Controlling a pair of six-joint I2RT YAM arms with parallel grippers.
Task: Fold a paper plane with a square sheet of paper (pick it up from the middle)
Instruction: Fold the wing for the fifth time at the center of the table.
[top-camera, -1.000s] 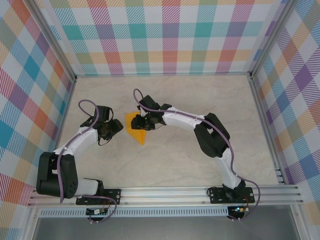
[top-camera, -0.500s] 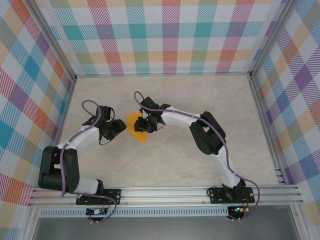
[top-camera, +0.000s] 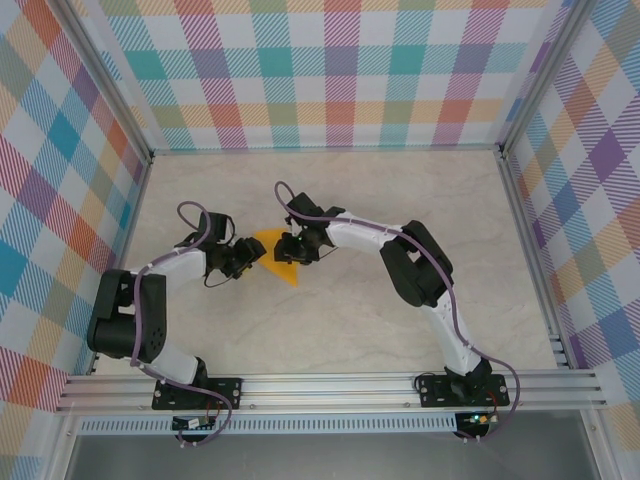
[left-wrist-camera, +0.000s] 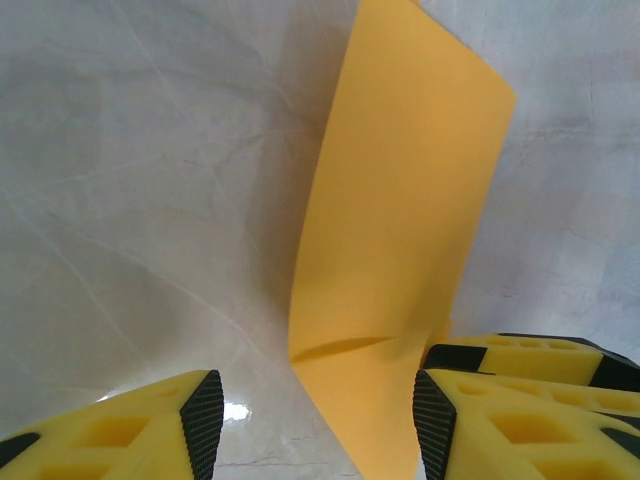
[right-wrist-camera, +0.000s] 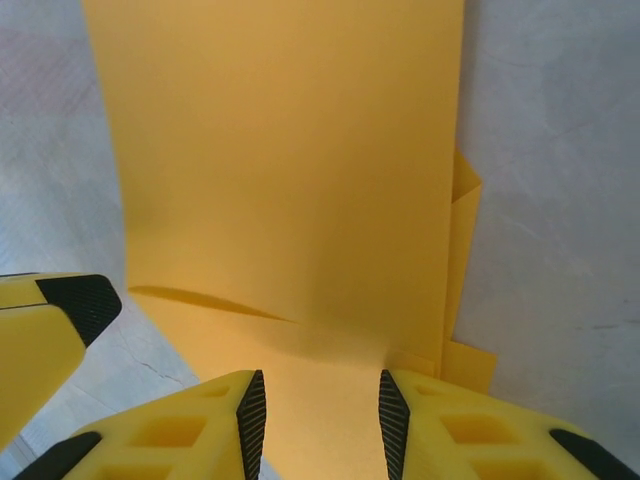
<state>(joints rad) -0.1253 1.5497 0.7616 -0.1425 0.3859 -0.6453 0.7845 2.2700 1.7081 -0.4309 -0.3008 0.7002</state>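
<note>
The square sheet of paper (top-camera: 284, 272) lies folded into a smaller orange-yellow shape on the table's left middle, one flap standing up from a crease (left-wrist-camera: 400, 200). My left gripper (top-camera: 252, 256) is at its left edge, open, with the paper's near corner between the spread fingers (left-wrist-camera: 318, 428). My right gripper (top-camera: 291, 251) comes in from the right and is open too, jaws a narrow gap apart with the flat paper (right-wrist-camera: 290, 150) showing between them (right-wrist-camera: 321, 425). The two grippers nearly meet; one left finger (right-wrist-camera: 60, 310) shows in the right wrist view.
The pale marble table (top-camera: 400, 200) stretches to the right and back. Plaid walls (top-camera: 330, 70) close three sides. A metal rail (top-camera: 330, 386) carrying both arm bases runs along the near edge.
My left gripper has moved right, up to the paper's left edge. The right gripper shifted slightly right over the paper. Both jaw gaps look unchanged.
</note>
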